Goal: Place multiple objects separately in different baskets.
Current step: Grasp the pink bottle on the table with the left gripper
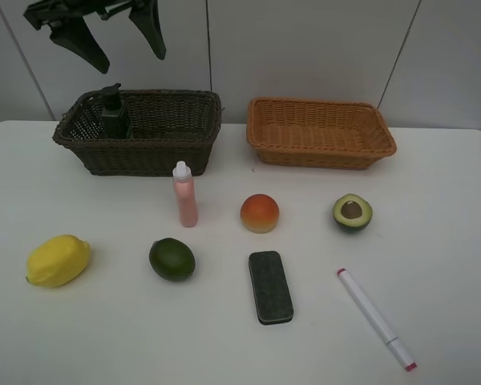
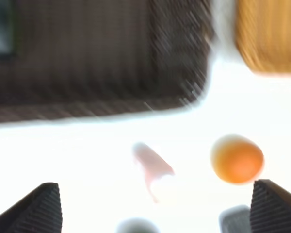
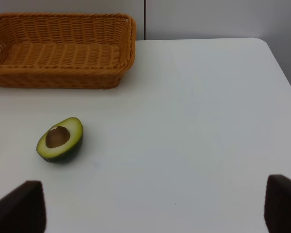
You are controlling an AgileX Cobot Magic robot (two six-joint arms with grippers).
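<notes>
My left gripper (image 1: pixel 131 62) hangs open and empty above the dark brown basket (image 1: pixel 156 152), where the dark green pump bottle (image 1: pixel 115 112) stands upright. On the table lie the pink bottle (image 1: pixel 184 195), peach (image 1: pixel 260 213), halved avocado (image 1: pixel 353 212), lemon (image 1: pixel 58 260), lime (image 1: pixel 171 259), black eraser (image 1: pixel 270 286) and white marker (image 1: pixel 375 318). The light orange basket (image 1: pixel 321 154) holds nothing. The blurred left wrist view shows the pink bottle (image 2: pixel 153 167) and peach (image 2: pixel 236 159) below wide-apart fingers. My right gripper (image 3: pixel 153 208) is open over bare table, near the avocado (image 3: pixel 60 139).
The two baskets stand side by side at the back of the white table (image 1: pixel 441 241), close to the wall. The orange basket (image 3: pixel 63 77) lies beyond the avocado in the right wrist view. The table's right edge (image 3: pixel 281 73) is near.
</notes>
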